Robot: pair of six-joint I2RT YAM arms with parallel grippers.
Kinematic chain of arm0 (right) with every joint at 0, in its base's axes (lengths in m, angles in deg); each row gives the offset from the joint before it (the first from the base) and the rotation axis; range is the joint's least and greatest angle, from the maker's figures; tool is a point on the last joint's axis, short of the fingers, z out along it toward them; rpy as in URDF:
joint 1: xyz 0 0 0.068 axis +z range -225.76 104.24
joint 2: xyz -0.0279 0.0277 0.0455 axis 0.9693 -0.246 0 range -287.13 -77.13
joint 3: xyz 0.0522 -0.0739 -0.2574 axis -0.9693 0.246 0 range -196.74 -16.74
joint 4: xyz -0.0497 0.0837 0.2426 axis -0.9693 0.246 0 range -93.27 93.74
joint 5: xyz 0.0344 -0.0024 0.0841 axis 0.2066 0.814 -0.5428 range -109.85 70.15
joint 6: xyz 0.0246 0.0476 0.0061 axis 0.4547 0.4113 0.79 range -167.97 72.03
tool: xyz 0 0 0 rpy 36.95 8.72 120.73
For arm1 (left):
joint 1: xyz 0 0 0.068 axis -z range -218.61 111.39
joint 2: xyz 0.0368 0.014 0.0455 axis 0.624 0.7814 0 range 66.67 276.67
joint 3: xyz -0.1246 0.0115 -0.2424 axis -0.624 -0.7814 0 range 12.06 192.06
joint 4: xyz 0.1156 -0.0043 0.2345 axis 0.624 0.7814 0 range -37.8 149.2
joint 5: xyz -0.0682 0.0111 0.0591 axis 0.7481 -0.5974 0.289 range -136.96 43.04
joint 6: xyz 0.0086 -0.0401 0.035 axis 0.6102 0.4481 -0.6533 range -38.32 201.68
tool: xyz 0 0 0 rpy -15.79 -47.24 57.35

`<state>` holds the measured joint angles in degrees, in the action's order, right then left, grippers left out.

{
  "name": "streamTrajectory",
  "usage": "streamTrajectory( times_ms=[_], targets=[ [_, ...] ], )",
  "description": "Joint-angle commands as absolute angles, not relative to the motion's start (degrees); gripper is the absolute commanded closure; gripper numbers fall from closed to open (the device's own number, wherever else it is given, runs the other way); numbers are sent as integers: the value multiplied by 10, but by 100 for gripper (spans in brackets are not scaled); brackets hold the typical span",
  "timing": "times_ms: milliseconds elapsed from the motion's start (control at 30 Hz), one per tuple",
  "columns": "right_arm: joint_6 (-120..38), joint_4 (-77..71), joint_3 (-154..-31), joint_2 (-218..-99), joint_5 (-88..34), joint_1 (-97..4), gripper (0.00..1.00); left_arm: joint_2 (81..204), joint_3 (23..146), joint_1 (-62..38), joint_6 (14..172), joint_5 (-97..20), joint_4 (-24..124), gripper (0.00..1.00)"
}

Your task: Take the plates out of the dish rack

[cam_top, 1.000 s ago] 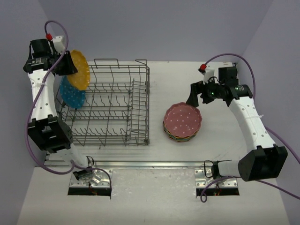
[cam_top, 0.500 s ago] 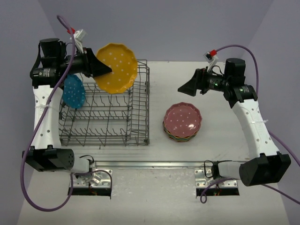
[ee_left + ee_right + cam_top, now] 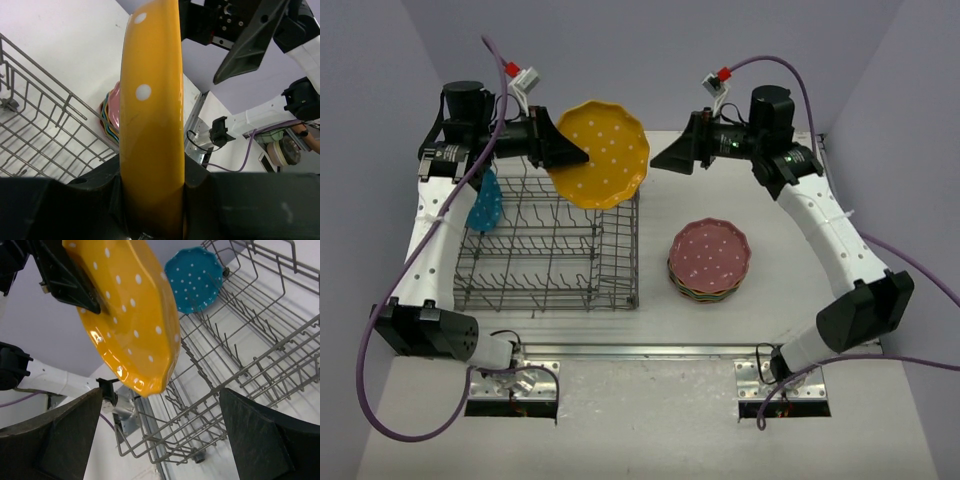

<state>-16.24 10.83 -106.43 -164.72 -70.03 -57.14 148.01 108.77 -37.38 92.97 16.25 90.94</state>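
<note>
My left gripper (image 3: 572, 156) is shut on the rim of an orange-yellow dotted plate (image 3: 607, 152), held in the air over the back right corner of the dish rack (image 3: 550, 262). In the left wrist view the plate (image 3: 150, 120) stands edge-on between the fingers (image 3: 102, 192). My right gripper (image 3: 665, 160) is open just right of the plate, apart from it. From the right wrist the plate (image 3: 130, 315) hangs ahead of the wide-open gripper (image 3: 160, 432). A blue plate (image 3: 486, 205) still stands in the rack's back left (image 3: 195, 280).
A stack of plates with a pink-red one on top (image 3: 710, 255) lies on the table right of the rack, also visible past the held plate (image 3: 111, 112). The rack's wire tines and sides (image 3: 240, 370) lie below both grippers.
The left arm lifted the orange-yellow plate from the rack's back left and carried it right. The right arm swung up and left toward it, staying open.
</note>
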Motion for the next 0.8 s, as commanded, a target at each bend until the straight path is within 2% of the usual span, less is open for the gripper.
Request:
streamTrajectory(
  times_ms=[0,167,233,300,400,467,500,533,567,767],
  targets=[
    [-118,55,-1111,-1702,-700,-540,1,1479,1088,-354,945,207,840,100],
    [-104,34,-1144,-1750,-696,-514,4,1487,1078,-347,946,225,839,100],
    [-85,11,-1145,-1761,-709,-512,23,1491,1072,-342,950,232,836,100],
    [-75,-5,-1136,-1760,-725,-512,60,1494,1067,-340,952,235,833,100],
    [-76,1,-1121,-1748,-723,-514,91,1503,1064,-340,954,234,831,98],
    [-76,2,-1088,-1726,-717,-519,100,1509,1062,-340,959,224,832,78],
    [-73,2,-1080,-1712,-719,-527,100,1510,1061,-340,959,218,833,60],
    [-69,1,-1064,-1703,-724,-535,100,1511,1063,-340,958,204,838,28],
    [-66,1,-1048,-1692,-730,-544,100,1512,1067,-341,956,189,844,1],
    [-35,4,-936,-1590,-798,-706,100,1507,1115,-361,916,73,902,0]
  ],
)
